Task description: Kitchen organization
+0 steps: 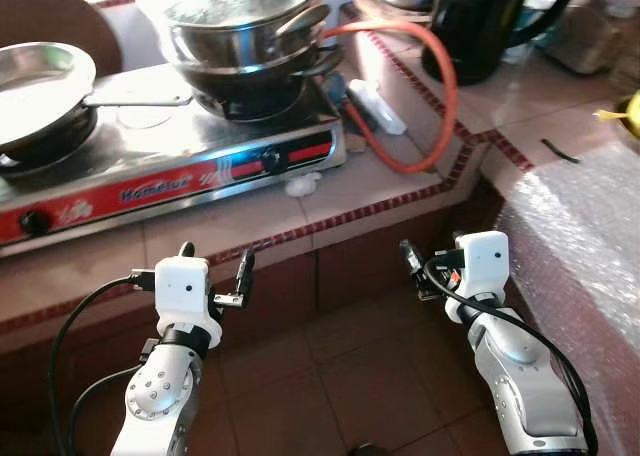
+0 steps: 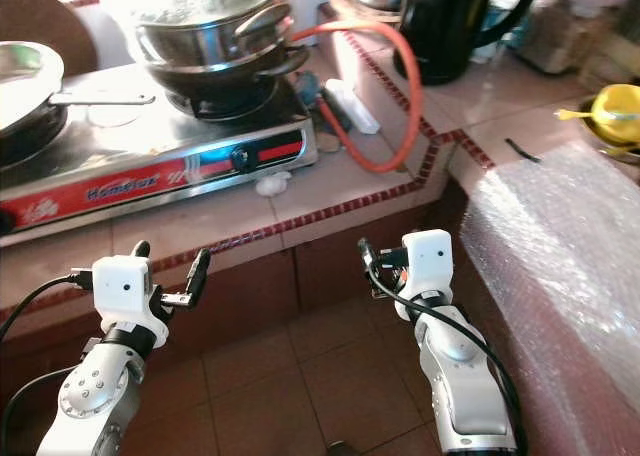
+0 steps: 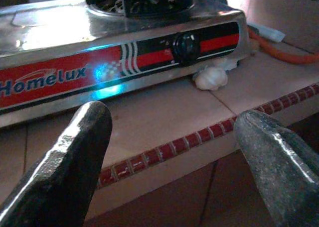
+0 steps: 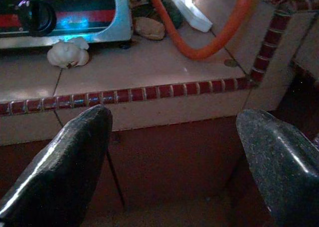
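while approaching: no grasp yet
left gripper (image 1: 215, 274): fingers wide apart, empty, below counter (image 1: 250, 221) edge
right gripper (image 1: 428, 266): fingers spread, empty
garlic (image 1: 303, 183): on counter, touching stove (image 1: 170, 156) front
next: probably raise, reach garlic

The stove (image 3: 124, 62) front panel reads "Homelux" in blue.

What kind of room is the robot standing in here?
Most likely a home kitchen. A two-burner gas stove sits on a tiled counter, with stacked steel pots on one burner, a pan on the other, and an orange gas hose beside it.
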You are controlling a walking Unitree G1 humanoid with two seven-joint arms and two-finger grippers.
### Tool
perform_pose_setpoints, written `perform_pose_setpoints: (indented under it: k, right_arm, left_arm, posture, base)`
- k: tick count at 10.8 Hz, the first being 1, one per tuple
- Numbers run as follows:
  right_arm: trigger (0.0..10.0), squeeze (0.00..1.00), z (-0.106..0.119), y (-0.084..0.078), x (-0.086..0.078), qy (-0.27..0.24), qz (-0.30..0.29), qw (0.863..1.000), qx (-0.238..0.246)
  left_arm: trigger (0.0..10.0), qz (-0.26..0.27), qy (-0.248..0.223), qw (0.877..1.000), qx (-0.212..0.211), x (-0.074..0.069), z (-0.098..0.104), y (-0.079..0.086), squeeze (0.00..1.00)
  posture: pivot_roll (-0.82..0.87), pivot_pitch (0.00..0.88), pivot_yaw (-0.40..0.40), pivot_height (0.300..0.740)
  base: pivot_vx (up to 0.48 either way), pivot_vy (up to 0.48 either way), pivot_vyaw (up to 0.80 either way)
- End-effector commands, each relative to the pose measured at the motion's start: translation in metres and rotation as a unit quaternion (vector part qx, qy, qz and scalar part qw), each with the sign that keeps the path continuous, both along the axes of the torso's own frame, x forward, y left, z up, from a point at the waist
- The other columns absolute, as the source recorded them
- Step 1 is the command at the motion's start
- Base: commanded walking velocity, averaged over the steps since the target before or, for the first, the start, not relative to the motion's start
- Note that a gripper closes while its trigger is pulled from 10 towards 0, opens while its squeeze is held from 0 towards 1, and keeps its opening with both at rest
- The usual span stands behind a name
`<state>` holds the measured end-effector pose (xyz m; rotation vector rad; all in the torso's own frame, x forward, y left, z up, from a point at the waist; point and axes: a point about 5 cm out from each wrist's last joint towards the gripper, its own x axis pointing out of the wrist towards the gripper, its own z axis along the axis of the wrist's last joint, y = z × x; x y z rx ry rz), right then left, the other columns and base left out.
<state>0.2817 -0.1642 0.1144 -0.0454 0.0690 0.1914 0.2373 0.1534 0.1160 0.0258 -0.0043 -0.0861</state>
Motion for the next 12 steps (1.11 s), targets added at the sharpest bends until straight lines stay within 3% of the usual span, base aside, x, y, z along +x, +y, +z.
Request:
perform_pose_setpoints:
  k: [1,3,12]
  right_arm:
    - [10.0,0.00,-0.0004,-0.0017,-0.0015,0.001,-0.005,1.000,0.001]
    - [10.0,0.00,0.0019,-0.0025,-0.0016,-0.008,-0.004,1.000,-0.001]
    - [10.0,0.00,-0.0007,-0.0008,-0.0018,0.002,-0.002,1.000,0.000]
  left_arm:
    - [10.0,-0.001,0.000,1.000,0.003,-0.0019,0.0003,0.0016,0.00]
    - [10.0,-0.005,-0.004,1.000,0.006,-0.0014,0.0006,0.0004,0.00]
    - [10.0,-0.013,-0.003,1.000,0.003,-0.0030,0.0000,-0.0025,0.00]
  posture:
    - [-0.09,0.144,0.038,0.740]
    - [-0.09,0.144,0.037,0.740]
    - [-0.09,0.154,0.031,0.740]
  base:
    - [0.000,0.000,-0.79]
    - [0.000,0.000,-0.33]
    - [0.000,0.000,-0.79]
